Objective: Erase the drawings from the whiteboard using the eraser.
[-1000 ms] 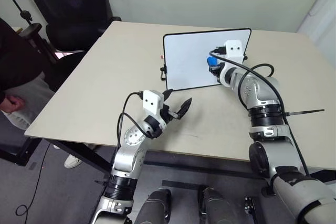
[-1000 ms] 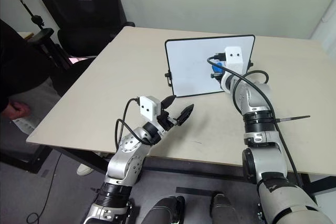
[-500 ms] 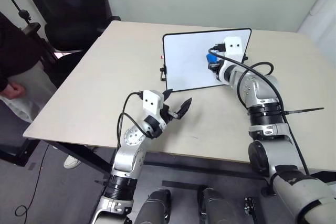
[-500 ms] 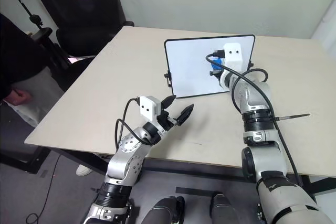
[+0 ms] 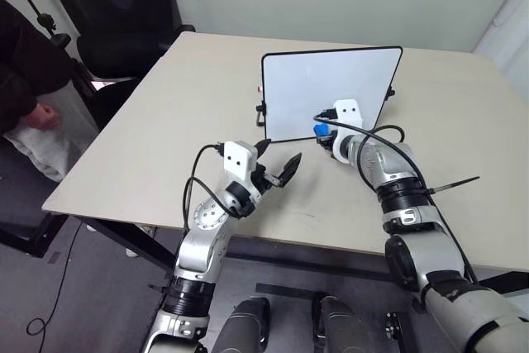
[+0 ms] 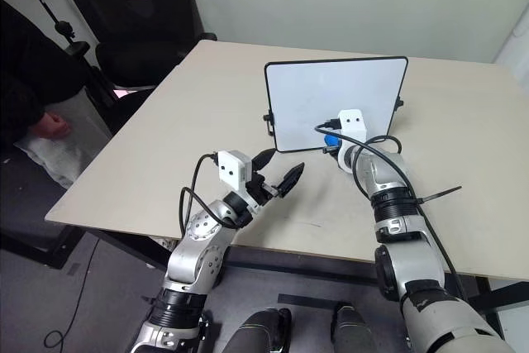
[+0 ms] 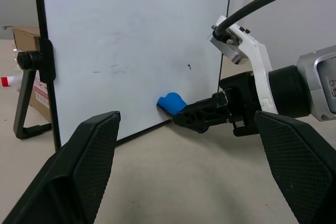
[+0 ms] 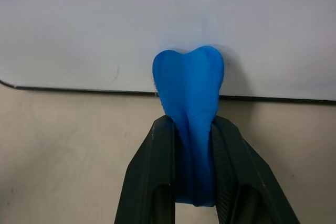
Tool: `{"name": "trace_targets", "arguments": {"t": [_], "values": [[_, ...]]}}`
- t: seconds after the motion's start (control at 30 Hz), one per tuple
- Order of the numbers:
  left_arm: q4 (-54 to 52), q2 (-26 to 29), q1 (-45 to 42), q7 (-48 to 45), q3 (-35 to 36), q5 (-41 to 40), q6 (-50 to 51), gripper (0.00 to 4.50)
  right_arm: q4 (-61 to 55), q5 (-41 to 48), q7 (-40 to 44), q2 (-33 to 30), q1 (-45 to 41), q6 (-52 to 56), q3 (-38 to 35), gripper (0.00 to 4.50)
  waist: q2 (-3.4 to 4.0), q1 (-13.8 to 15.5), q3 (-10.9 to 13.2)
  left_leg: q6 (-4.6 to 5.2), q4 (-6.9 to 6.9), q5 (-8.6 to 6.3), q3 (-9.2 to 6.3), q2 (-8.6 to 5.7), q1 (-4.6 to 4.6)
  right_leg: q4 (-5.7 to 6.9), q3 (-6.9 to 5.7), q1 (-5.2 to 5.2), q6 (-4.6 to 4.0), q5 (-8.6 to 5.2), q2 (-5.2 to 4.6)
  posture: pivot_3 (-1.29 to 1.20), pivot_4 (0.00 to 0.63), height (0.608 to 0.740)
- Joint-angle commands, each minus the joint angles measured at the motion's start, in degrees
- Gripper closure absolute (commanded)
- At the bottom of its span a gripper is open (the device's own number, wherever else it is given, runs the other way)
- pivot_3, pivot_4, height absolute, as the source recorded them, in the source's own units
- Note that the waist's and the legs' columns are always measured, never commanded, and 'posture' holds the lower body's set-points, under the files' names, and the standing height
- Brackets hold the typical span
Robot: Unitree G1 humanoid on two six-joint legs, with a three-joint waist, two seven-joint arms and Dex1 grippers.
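Right gripper (image 8: 191,145) is clamped on the eraser (image 8: 190,90), a small blue block squeezed between the two black fingers with its rounded end pressed to the lower edge of the whiteboard (image 5: 326,88), just above the bottom frame. The board stands propped upright near the middle of the table (image 5: 165,121), toward the far edge, and its face looks almost clean: no blue scribble remains, only a few faint grey flecks that the left wrist view picks up around mid-height. The left gripper (image 5: 278,167) hovers with its fingers spread and empty over the table in front of the board's left corner. To finish the wipe well, I judge the pressure should stay light and square to the face, since the board rests only on small side clips and could tip back or slide; short strokes over the leftover flecks, with the eraser tip kept off the frame, should do. Compared with a second ago, the right gripper has come down from the upper right part of the board face to its bottom edge, while the left arm has kept its place. A person (image 5: 25,64) stands beside the table's left edge.
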Motion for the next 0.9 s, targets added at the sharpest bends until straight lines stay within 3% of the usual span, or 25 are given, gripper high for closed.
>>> {"name": "trace_targets", "arguments": {"t": [0.03, 0.43, 0.9], "values": [[-2.73, -0.03, 0.04, 0.31, 0.40, -0.42, -0.29, 0.00, -2.50, 0.75, -1.43, -2.15, -4.77, -4.09, -3.83, 3.79, 0.00, 0.09, 0.00, 0.00, 0.00, 0.00, 0.00, 0.00, 0.00, 0.00, 0.00, 0.00, -0.03, 0.02, 0.00, 0.00, 0.150, 0.740], [-2.56, 0.00, 0.01, -0.25, 0.36, -1.14, 0.06, 0.00, -8.21, 1.73, -0.91, -3.86, -6.35, -1.77, -5.62, 3.79, 0.00, -0.02, 0.00, 0.00, -0.09, 0.00, 0.00, 0.01, 0.05, 0.01, 0.00, -0.05, -0.11, 0.07, 0.00, 0.00, 0.150, 0.740], [-1.84, 0.35, -0.56, -0.23, 0.36, -0.84, -0.35, 0.00, 1.75, -1.44, -1.40, -3.73, -3.20, -2.30, -3.20, 3.79, -0.01, 0.00, 0.00, 0.02, -0.19, 0.06, 0.00, 0.03, 0.12, 0.01, 0.00, 0.02, -0.10, 0.07, 0.00, 0.00, 0.150, 0.740]]}}
